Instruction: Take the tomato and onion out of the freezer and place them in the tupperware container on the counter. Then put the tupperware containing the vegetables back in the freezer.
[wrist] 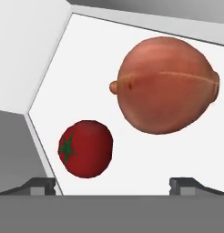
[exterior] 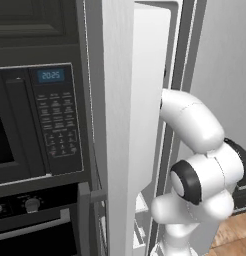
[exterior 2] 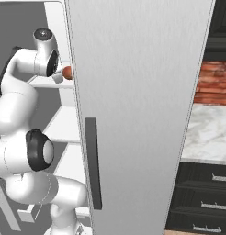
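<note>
In the hand view my gripper point(wrist: 114, 183) is open, its two dark fingertips point(wrist: 41, 184) far apart and holding nothing. Just beyond them the deep-red tomato point(wrist: 86, 148) lies on a white shelf point(wrist: 86, 68) of the freezer, green stem to the left. The larger orange-brown onion point(wrist: 166, 91) lies up and to the right of it, a small gap between them. In the right base view my arm reaches into the freezer point(exterior 2: 59, 124) behind its open grey door point(exterior 2: 138, 92), and an edge of the onion point(exterior 2: 67, 72) peeks out by the hand. The tupperware container is out of view.
The freezer door's dark vertical handle point(exterior 2: 93, 163) is near my base. The marble counter point(exterior 2: 209, 133) over dark drawers point(exterior 2: 202, 202) lies right of the door, backed by brick wall point(exterior 2: 213, 82). A black built-in oven with keypad point(exterior: 55, 120) stands left of the freezer.
</note>
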### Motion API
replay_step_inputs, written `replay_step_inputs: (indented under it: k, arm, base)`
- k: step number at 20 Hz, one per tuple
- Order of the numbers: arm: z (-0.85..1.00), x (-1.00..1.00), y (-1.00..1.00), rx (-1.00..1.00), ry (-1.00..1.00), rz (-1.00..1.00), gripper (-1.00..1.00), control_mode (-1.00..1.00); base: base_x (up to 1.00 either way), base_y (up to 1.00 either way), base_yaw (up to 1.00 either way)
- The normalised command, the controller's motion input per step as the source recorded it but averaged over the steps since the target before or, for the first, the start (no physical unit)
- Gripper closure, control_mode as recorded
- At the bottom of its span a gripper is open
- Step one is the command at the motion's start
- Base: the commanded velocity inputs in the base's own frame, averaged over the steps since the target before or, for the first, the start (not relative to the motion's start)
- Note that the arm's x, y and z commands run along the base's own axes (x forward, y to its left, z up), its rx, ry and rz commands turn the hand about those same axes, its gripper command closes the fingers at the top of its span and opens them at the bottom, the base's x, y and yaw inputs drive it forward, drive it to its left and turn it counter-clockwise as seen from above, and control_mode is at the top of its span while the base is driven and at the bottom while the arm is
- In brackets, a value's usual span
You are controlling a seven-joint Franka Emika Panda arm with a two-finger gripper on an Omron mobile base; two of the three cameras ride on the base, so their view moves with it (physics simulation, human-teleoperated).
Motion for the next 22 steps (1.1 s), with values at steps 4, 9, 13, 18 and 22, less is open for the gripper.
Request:
replay_step_inputs:
  k: [4,9,13,18,22]
  arm:
    - [-0.06,0.28,0.15,0.0,0.04,0.0,-1.0,-1.0]
    - [-0.13,0.36,0.06,0.0,0.07,0.0,-1.0,-1.0]
    - [-0.14,0.25,0.02,0.0,0.06,0.0,-1.0,-1.0]
    - [-0.17,0.23,0.11,0.0,0.06,0.0,-1.0,-1.0]
    - [-0.2,0.28,0.18,0.0,0.08,0.0,-1.0,-1.0]
  base:
    - [0.0,0.0,0.0]
    - [0.0,0.0,0.0]
    - [0.0,0.0,0.0]
    - [0.0,0.0,0.0]
    - [0.0,0.0,0.0]
